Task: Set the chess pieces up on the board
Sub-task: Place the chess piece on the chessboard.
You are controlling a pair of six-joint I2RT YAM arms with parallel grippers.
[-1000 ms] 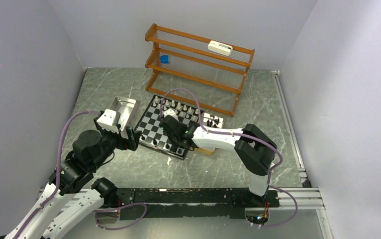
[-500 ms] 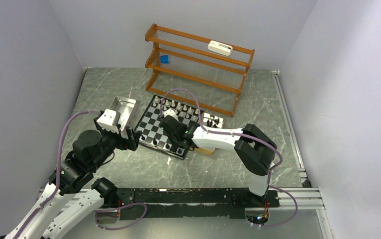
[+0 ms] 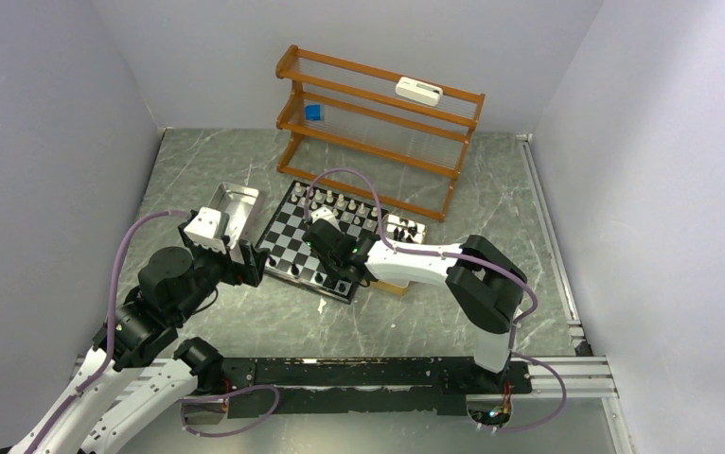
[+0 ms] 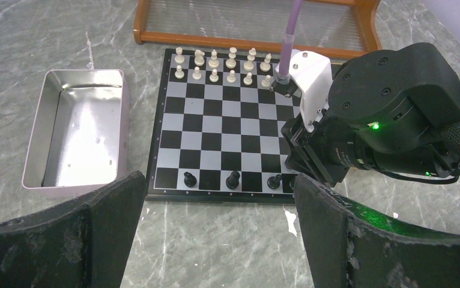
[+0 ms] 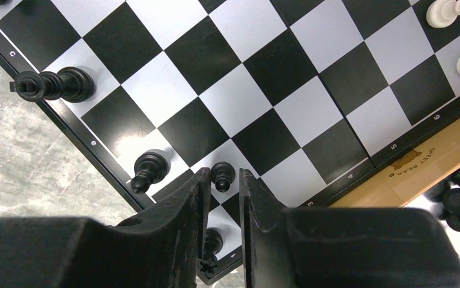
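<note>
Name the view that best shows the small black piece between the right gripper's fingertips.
Right wrist: the small black piece stands upright on the board near its edge, between the fingertips of the right gripper. In the top external and left wrist views it is hidden behind that gripper's body.

Bright, even overhead light, soft shadows. Glare in metal tray [image 4: 77, 138], frame left; board [image 4: 215, 135] slightly shiny; near foreground soft.

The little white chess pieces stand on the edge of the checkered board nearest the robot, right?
No. The little white chess pieces stand on the far edge of the checkered board, by the brown wooden rack, not the near one. The left wrist view shows it.
</note>
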